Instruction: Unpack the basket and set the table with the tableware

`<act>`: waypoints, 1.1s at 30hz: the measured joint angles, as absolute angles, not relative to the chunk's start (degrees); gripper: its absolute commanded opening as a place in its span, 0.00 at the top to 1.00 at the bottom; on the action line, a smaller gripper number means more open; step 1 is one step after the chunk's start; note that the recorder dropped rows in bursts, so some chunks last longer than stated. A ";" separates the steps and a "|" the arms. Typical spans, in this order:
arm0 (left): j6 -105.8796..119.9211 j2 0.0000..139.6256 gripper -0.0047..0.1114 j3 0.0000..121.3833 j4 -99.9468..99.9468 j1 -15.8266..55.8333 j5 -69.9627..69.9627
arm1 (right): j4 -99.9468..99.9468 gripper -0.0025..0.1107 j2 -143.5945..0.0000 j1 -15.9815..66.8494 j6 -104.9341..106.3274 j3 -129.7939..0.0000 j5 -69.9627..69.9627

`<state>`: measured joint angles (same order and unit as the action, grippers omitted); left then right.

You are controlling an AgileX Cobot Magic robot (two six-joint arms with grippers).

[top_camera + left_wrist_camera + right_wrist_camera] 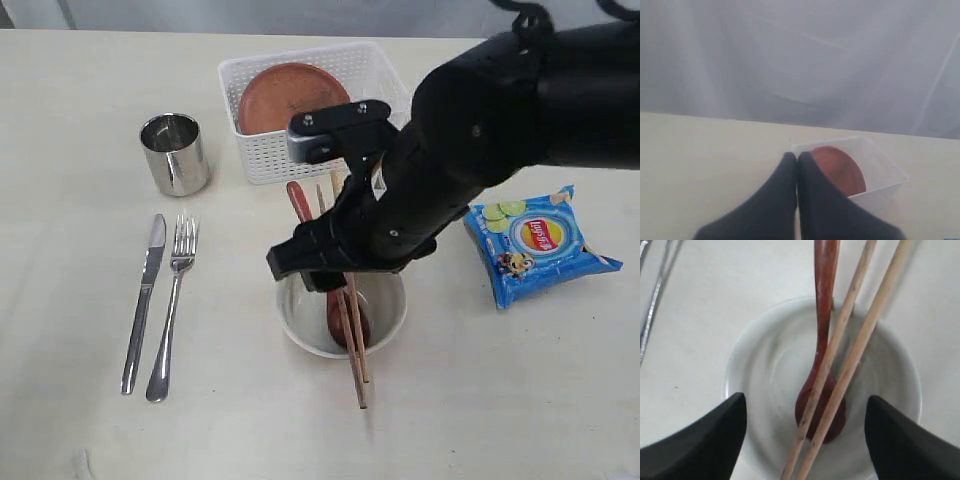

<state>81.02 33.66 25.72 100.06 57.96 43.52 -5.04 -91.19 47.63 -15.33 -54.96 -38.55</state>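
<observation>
The white basket [268, 152] stands at the back of the table [80, 420] with the brown plate [290, 95] leaning inside it. The cream bowl [300, 335] sits near the front, holding the reddish-brown spoon [824, 315] and the chopstick pair [860, 335] laid across it. My right gripper [805, 400] hangs open right over the bowl, one finger on each side of spoon and chopsticks, touching neither. The steel cup [174, 153], knife [144, 300] and fork [172, 305] lie on the left. My left gripper [797, 157] is shut and empty, off the exterior view, looking toward the basket [880, 192] and plate [840, 167].
A blue chip packet [535, 243] lies on the table to the right of the bowl. The right arm's black body [470, 130] covers the basket's right corner. A pale curtain [800, 60] runs behind the table's far edge.
</observation>
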 measured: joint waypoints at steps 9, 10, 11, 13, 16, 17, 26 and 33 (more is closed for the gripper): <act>86.35 33.66 0.96 22.88 100.06 57.96 35.09 | -4.30 0.41 -87.81 36.14 -12.97 -74.99 -44.23; 86.91 33.66 0.96 21.73 100.06 57.96 32.46 | -6.14 0.41 -89.20 33.61 -9.73 -76.92 -45.35; 86.92 33.66 0.96 20.30 100.06 57.96 30.19 | -10.41 0.41 -91.61 30.62 -4.29 -79.58 -47.32; 86.92 33.66 0.96 19.11 100.17 57.96 28.62 | -20.76 0.41 -97.64 25.57 7.71 -84.34 -51.86; 86.81 33.57 0.96 18.39 100.06 57.96 23.14 | -30.83 0.41 -106.44 19.68 18.68 -90.95 -56.41; 87.41 33.52 0.96 17.18 100.06 57.96 18.07 | -32.04 0.41 -109.48 18.33 19.99 -92.80 -57.30; 82.07 33.52 0.96 8.04 97.69 57.96 17.80 | -38.59 0.41 -115.56 17.58 26.97 -94.12 -60.93; 75.76 33.52 0.96 6.93 97.03 57.96 19.76 | -41.51 0.41 -115.20 17.71 29.47 -94.12 -61.03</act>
<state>75.76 33.52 6.93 97.03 57.96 19.76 -41.51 -115.20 17.71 29.47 -94.12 -61.03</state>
